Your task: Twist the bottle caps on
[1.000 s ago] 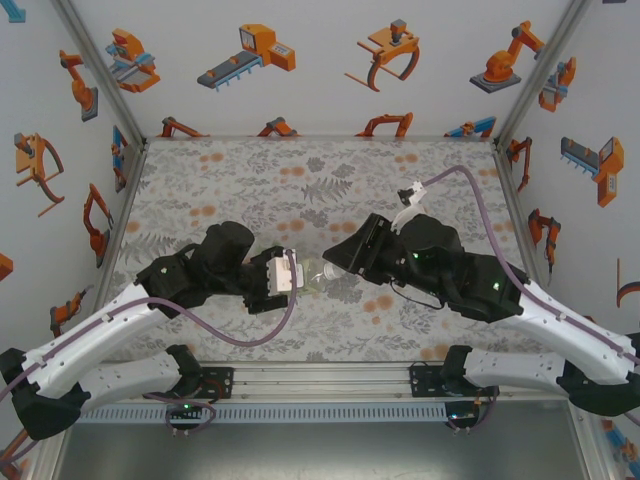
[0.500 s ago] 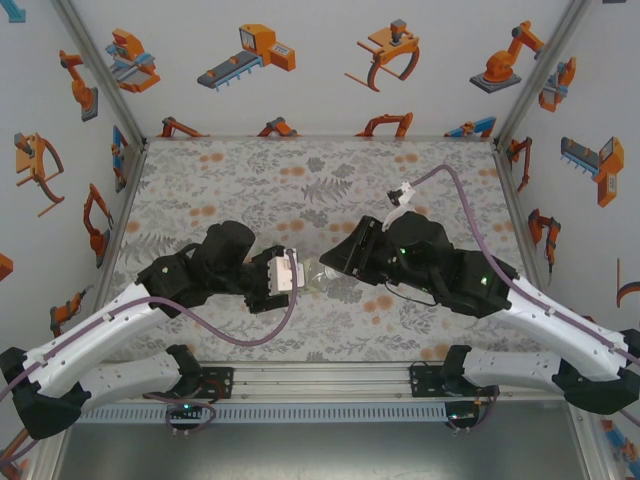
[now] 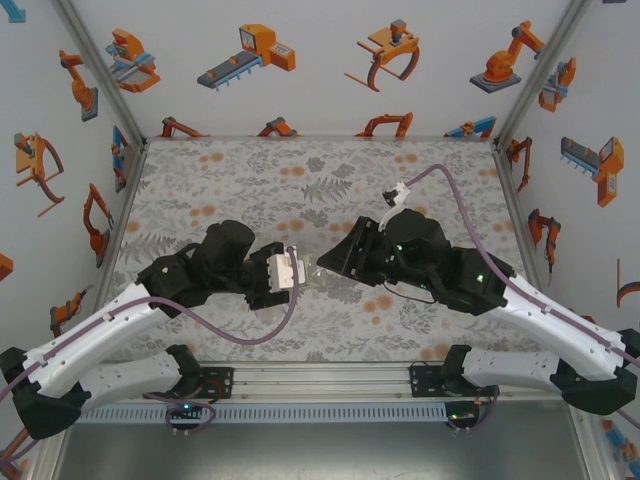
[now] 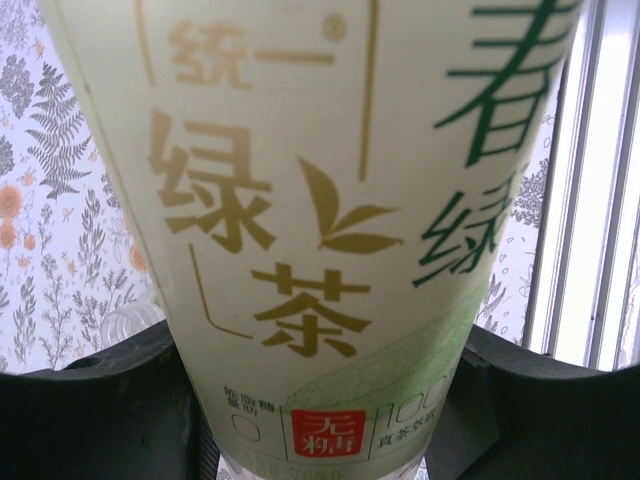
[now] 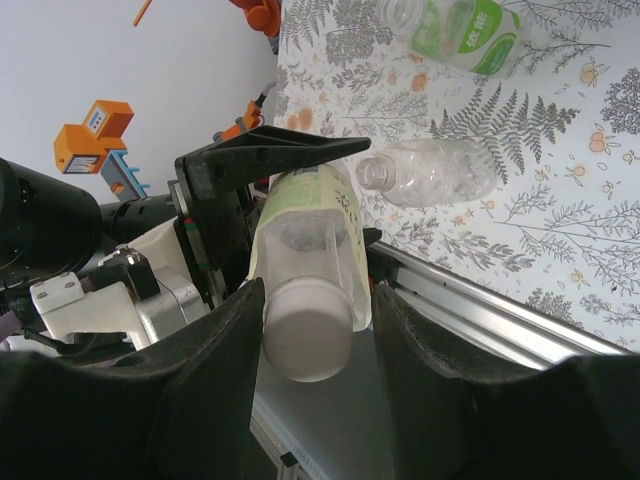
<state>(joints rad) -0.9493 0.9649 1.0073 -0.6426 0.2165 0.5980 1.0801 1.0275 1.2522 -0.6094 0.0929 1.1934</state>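
Note:
The pale yellow bottle, labelled in green and gold, is held off the table, and my left gripper is shut on its body. A white cap sits on its neck. My right gripper is open around that cap: the left finger touches it, and a gap shows at the right finger. From above, the bottle bridges the left gripper and the right gripper. A colourless bottle lies uncapped on the mat. The green-labelled bottle lies farther off.
The aluminium rail runs along the near table edge well in front of the held bottle. The floral mat stretches behind both arms. A purple cable with a white plug arches over the right arm.
The right arm has shifted slightly left and forward toward the bottle, its cable swinging with it. The left arm holds the bottle nearly still.

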